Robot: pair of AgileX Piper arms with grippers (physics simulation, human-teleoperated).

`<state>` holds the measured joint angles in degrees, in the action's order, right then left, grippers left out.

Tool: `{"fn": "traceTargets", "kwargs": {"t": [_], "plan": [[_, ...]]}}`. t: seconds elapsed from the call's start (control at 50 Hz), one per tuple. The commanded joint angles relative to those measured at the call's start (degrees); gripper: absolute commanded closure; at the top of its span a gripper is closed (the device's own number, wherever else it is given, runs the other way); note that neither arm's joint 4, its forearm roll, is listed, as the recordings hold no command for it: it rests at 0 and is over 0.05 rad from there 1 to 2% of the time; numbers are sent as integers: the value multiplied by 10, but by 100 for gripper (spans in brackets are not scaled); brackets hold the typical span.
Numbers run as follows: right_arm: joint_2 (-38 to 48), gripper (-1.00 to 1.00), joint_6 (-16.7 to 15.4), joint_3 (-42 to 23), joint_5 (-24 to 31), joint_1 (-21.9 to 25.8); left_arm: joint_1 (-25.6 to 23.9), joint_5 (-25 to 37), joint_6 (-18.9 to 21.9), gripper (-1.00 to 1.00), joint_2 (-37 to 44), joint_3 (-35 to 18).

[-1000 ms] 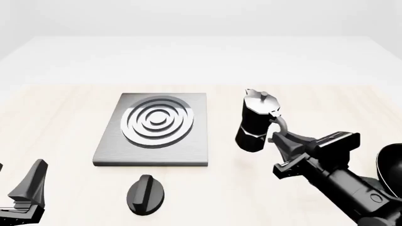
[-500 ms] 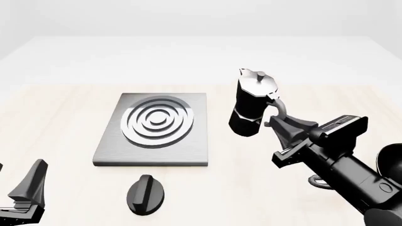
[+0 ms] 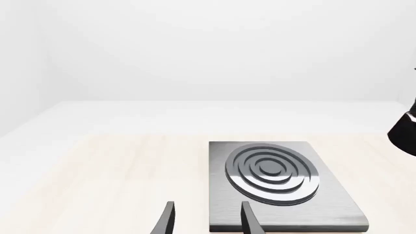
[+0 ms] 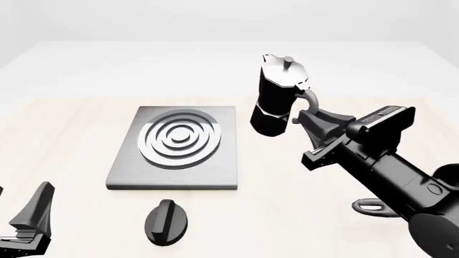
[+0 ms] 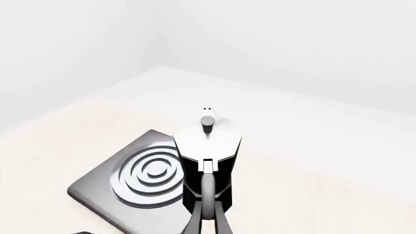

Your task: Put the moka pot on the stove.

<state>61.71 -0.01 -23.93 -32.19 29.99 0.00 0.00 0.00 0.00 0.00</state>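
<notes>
Your moka pot (image 4: 275, 99) is up in the air right now, off the table (image 4: 79, 140), hanging just past the right edge of the stove (image 4: 176, 146) and leaning a bit, with its base toward the slab. It's a little black waisted pot with a silvery lid, a knob on top, a spout pointing away from the arm and a curved handle facing back at it. From the right wrist you see it dead centre (image 5: 206, 161), the stove (image 5: 140, 183) below and off to one side.

Your right gripper (image 4: 310, 124) has its fingers pinched tight on that curved handle, nothing else touching the pot.

Your left gripper (image 4: 32, 217) sits low near the table's near corner, fingers (image 3: 167, 219) spread apart, holding nothing. There's a black oval knob (image 4: 166, 221) in front of the stove.
</notes>
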Motion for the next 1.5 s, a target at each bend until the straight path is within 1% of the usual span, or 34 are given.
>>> {"fn": "traceTargets", "kwargs": {"t": [0.02, 0.72, 0.94, 1.5], "plan": [[17, 100, -1, -45, 8, 9, 0, 0, 0, -100, 0, 0], [106, 100, -9, -137, 14, 31, 0, 0, 0, -100, 0, 0], [142, 100, -12, -178, 24, 42, 0, 0, 0, -100, 0, 0], [240, 100, 3, -246, 5, 58, 0, 0, 0, -100, 0, 0]]}}
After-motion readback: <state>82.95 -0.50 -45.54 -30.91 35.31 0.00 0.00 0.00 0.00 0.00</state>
